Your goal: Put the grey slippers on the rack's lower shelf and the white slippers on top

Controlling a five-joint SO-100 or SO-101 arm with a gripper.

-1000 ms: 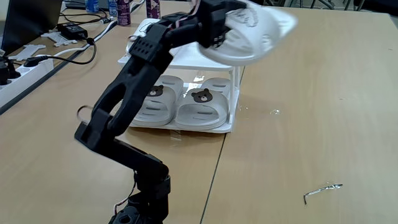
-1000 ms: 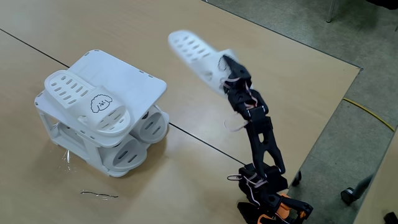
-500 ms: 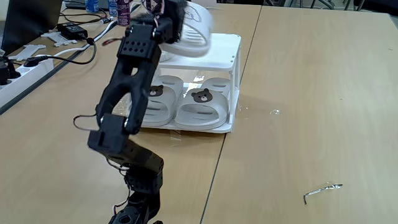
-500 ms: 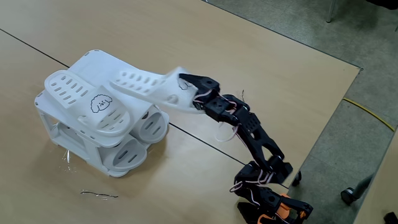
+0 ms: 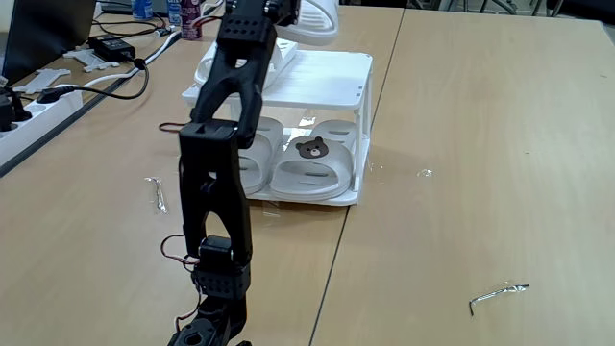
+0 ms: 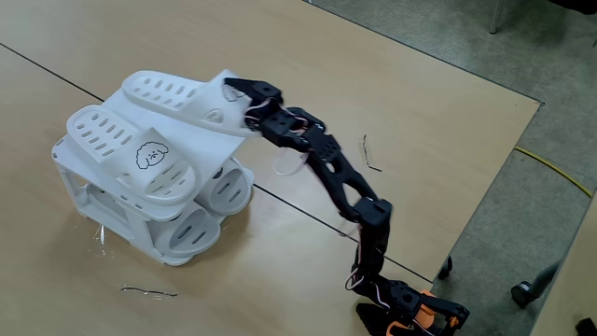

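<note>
- The rack [image 6: 103, 210], a small white plastic frame with a smooth, solid top panel and thin corner posts, stands on the wooden counter [image 5: 480, 192]; in a fixed view it sits at the left [image 6: 103, 210], in the other near the middle [image 5: 327, 82].
- On the lower shelf [image 5: 317, 197] lie the grey slippers [image 5: 312, 163], side by side and touching, each with a dark-brown bear face on its strap and a slotted footbed; their rounded toes poke out of the rack's side in a fixed view [image 6: 201, 210].
- On the top [image 6: 219, 140] one of the white slippers [image 6: 131, 154] lies flat with its line-drawn dog face up and slots along the footbed.
- The second white slipper [image 6: 177, 98] is just beside it, over the top's far side, its heel end lower and its strap end raised.
- The gripper [image 6: 244, 103] is clamped on that slipper's strap end, the black arm [image 6: 326, 173] stretching from its base at the counter's edge.
- A power strip [image 5: 43, 101] and cables lie at the counter's left in a fixed view, and a small bent wire [image 5: 498, 294] at lower right.
- Half a second earlier the slipper hung tilted short of the rack; now it is over the top panel, and the arm has reached further out.
</note>
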